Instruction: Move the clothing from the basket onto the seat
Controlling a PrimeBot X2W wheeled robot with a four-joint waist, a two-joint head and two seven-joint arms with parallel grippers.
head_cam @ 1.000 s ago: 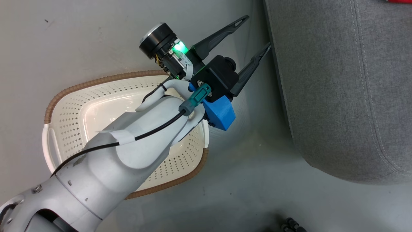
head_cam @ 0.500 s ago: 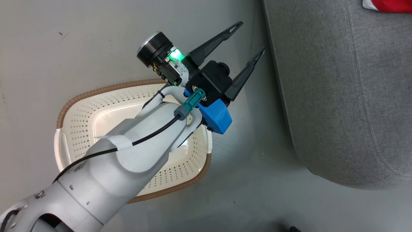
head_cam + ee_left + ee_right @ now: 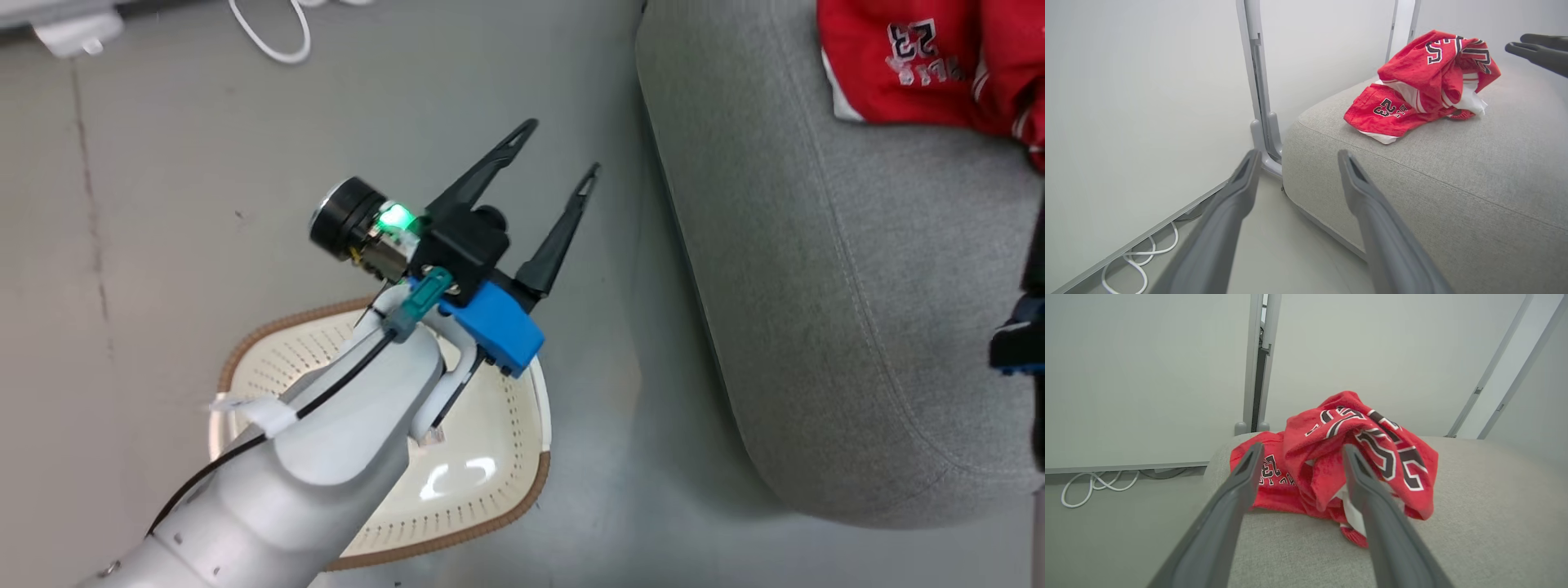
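The clothing (image 3: 922, 65), two bright red garments with white trim, lies crumpled on the light-grey seat (image 3: 816, 286). The piece marked "23" (image 3: 1392, 110) is underneath and the one with large black-and-white letters (image 3: 1372, 445) is on top. My right gripper (image 3: 1302, 449) hovers open just in front of the heap and holds nothing; its tips also show in the left wrist view (image 3: 1515, 43). Above the far edge of the cream basket (image 3: 261, 335), my left gripper (image 3: 563, 147) is open and empty, pointing at the seat's corner (image 3: 1298, 155). The visible part of the basket's inside is bare.
A strip of grey floor (image 3: 637, 457) separates the basket from the seat. A white cable (image 3: 277, 41) lies looped on the floor by the pale wall. A metal post (image 3: 1261, 102) stands against the wall near the seat's corner. A dark and blue part of my right arm (image 3: 1016, 335) shows at the right edge.
The head camera has swung, bringing the clothing on the seat and the cable by the wall into the picture. My left gripper stays open over the basket's far edge.
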